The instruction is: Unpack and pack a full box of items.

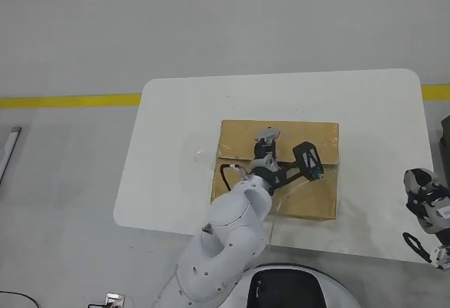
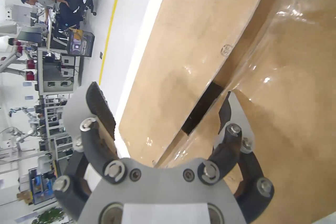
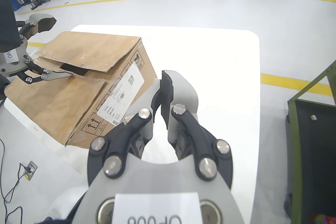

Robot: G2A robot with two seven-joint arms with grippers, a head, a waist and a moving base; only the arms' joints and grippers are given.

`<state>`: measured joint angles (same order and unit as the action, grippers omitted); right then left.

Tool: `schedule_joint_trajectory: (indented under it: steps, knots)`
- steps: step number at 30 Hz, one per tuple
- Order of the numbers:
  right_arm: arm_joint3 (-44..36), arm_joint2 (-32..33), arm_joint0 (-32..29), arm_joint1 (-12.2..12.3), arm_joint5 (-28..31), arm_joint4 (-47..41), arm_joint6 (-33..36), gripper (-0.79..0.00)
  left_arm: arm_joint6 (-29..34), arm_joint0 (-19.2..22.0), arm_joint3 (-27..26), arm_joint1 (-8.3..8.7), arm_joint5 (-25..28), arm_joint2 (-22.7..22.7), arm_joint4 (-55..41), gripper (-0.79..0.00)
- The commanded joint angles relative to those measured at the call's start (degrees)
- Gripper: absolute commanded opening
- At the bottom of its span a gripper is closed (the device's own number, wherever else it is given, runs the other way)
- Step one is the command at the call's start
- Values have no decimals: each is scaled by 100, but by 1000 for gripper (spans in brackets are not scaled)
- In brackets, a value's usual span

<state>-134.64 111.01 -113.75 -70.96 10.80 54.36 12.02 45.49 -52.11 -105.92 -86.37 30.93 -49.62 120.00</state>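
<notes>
Your box (image 1: 236, 146) sits near the middle of the table (image 1: 171, 154), on its base, with both top flaps down. The far flap (image 3: 89, 51) lies not quite flat, its free edge raised a little above the near flap. The near flap (image 3: 65, 93) meets it along a ragged seam, where a dark gap (image 2: 202, 109) shows between the two. Shiny clear tape covers parts of both flaps. A white label (image 3: 120, 93) is stuck on the side wall that faces your right arm.

Your left gripper (image 2: 160, 96) is over the box top with its fingers wide apart and nothing held. One finger (image 3: 61, 74) has its tip at the seam, right at the gap and against the edge of the near flap. Whether it reaches under the flap, you cannot tell. The other finger (image 3: 43, 22) stands above the box, clear of the cardboard.

Your right gripper (image 3: 162, 93) is well apart from the box, its fingertips just inside the table's right edge. Its fingers are together with nothing between them. A green cart (image 3: 309, 130) stands on the floor just off that side of the table.
</notes>
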Motion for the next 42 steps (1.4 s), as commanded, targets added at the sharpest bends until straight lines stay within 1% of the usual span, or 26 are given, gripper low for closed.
schedule_joint_trajectory:
  steps: [1, 5, 12, 17, 21, 24, 27, 32, 37, 42]
  knots:
    - [0, -12, 9, -2, 3, 5, 9, -785, -57, 61, 92, -4, 7, -17, 109, 0]
    - [12, -6, 26, -5, -1, 8, 16, -785, -157, 208, 267, -20, 8, 36, 424, 0]
    - [15, 73, 11, -15, -5, -45, 15, -785, -348, 446, 332, -85, -432, -9, 692, 0]
    - [0, 88, -7, -22, 1, -75, 15, -785, -561, 783, 453, -152, -601, -17, 809, 0]
    - [0, 66, 16, -25, 30, -80, 23, -785, -762, 1239, 736, -233, -595, 22, 836, 0]
    - [0, 73, 28, -27, 35, -87, 35, -785, -911, 1640, 1051, -301, -566, 61, 873, 0]
    - [0, 88, 17, -31, 36, -92, 34, -785, -1065, 2041, 1498, -375, -568, 133, 940, 0]
    - [0, 105, -13, -41, 25, -106, 0, -785, -1201, 2554, 2130, -535, -675, 340, 885, 0]
    - [0, 148, -27, -48, 35, -129, -22, -785, -1332, 2960, 2797, -719, -646, 632, 765, 0]
    - [0, 217, -28, -54, 38, -166, -36, -785, -1367, 3172, 3314, -873, -592, 849, 702, 0]
